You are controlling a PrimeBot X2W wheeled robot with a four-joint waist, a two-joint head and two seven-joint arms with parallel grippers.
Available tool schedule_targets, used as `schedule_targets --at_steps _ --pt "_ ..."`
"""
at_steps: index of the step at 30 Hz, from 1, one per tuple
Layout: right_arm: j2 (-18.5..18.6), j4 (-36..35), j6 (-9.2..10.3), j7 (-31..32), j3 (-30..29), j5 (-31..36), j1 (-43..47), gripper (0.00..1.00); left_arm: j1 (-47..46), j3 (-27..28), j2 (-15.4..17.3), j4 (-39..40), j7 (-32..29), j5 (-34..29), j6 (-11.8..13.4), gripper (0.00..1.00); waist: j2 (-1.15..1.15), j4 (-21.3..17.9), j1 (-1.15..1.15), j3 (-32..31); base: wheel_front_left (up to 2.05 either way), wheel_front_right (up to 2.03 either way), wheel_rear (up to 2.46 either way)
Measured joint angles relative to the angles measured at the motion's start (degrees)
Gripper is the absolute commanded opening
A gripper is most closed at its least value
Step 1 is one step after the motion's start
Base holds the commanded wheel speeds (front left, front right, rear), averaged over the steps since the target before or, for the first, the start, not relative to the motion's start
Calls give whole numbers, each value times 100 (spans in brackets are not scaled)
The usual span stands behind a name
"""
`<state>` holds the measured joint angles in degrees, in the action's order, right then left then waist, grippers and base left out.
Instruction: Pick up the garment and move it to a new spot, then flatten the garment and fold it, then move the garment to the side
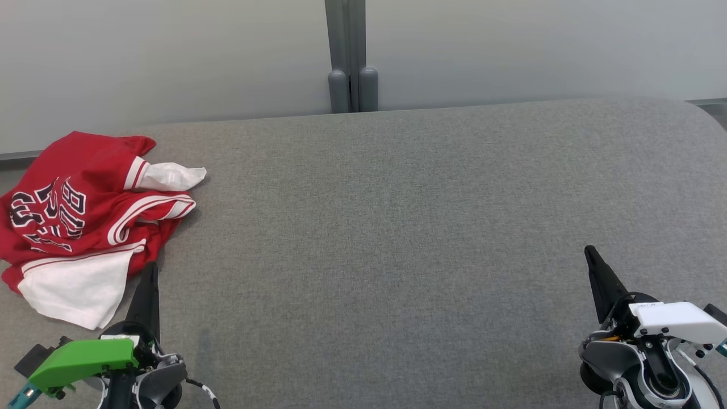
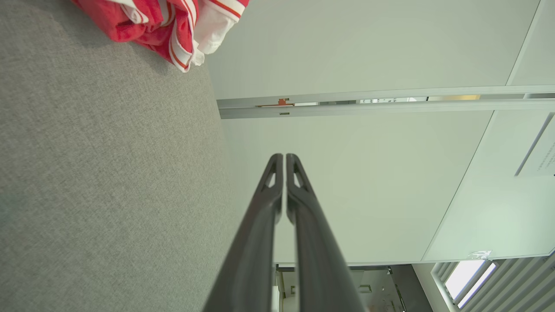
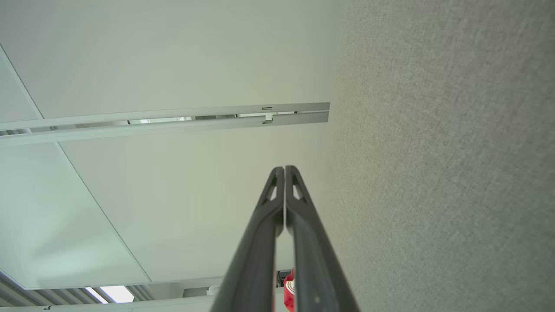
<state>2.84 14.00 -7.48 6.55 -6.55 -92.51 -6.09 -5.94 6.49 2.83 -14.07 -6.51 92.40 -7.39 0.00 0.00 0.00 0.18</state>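
The garment [image 1: 79,221] is a red jersey with white trim and dark lettering, lying crumpled at the far left of the grey fabric surface [image 1: 397,227]. A corner of the garment [image 2: 164,21] shows at the top of the left wrist view. My left gripper [image 1: 150,270] is shut with nothing in it, its tip just beside the jersey's lower right edge. In the left wrist view the left gripper [image 2: 284,156] has its fingers pressed together. My right gripper [image 1: 589,250] is shut and empty at the lower right, far from the garment; the right gripper [image 3: 284,168] shows both fingers touching.
The grey surface spreads wide between the two grippers. A pale wall with a grey vertical post [image 1: 352,57] stands behind its far edge. The surface's right far corner is rounded.
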Motion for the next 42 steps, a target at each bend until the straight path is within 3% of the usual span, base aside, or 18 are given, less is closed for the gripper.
schedule_targets --at_steps 42 --pt "0 0 0 0 0 0 0 0 0 0 0 0 0 0 0 0 0 0 0 0 0 0 0"
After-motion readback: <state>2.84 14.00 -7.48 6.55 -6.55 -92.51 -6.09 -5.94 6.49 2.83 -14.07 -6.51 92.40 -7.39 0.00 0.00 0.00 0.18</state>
